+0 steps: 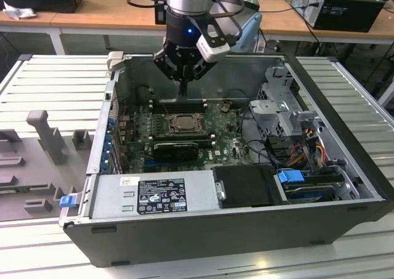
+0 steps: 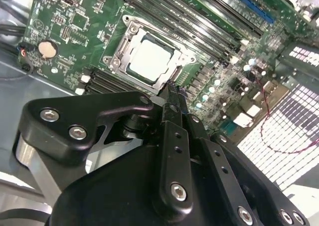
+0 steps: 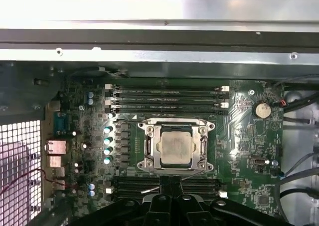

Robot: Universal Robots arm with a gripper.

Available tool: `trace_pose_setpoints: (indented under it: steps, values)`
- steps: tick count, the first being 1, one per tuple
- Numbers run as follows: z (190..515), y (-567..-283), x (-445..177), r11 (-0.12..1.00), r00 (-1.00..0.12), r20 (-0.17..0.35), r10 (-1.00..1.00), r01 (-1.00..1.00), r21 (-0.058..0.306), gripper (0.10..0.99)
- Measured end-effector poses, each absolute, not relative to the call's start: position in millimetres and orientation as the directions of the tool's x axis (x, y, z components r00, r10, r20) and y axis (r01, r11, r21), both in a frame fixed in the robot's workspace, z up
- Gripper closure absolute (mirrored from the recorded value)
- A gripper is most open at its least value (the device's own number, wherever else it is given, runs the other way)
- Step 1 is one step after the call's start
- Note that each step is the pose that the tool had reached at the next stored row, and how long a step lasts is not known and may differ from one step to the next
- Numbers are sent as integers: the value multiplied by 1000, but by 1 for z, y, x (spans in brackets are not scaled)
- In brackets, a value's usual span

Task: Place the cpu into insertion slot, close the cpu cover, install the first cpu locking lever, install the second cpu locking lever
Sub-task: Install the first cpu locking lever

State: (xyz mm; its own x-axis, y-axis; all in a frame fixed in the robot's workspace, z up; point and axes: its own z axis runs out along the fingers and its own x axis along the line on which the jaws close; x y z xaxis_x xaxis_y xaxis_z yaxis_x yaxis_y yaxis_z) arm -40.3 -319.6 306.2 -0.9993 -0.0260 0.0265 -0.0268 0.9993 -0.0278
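Open computer case (image 1: 246, 233), cpu (image 3: 175, 147) seated in insertion slot (image 3: 148, 161), jaws seemingly together, poised just beside the slot

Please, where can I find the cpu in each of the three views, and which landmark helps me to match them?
Exterior view: cpu in its socket, in the middle of the green board.
Second wrist view: pale square in the socket frame.
First wrist view: the same square, framed by the socket.
Shared landmark: long black memory slots beside the socket.

legible text: none | power supply (image 1: 111, 200) black label (image 1: 161, 196): print too small to read | chip (image 3: 174, 147) top: markings unreadable
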Motion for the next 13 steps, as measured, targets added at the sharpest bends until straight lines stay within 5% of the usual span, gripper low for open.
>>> trace_pose_setpoints:
  steps: [13]
  values:
    - [306, -320, -40, 984, -984, 27, -177, -178, -28, 980]
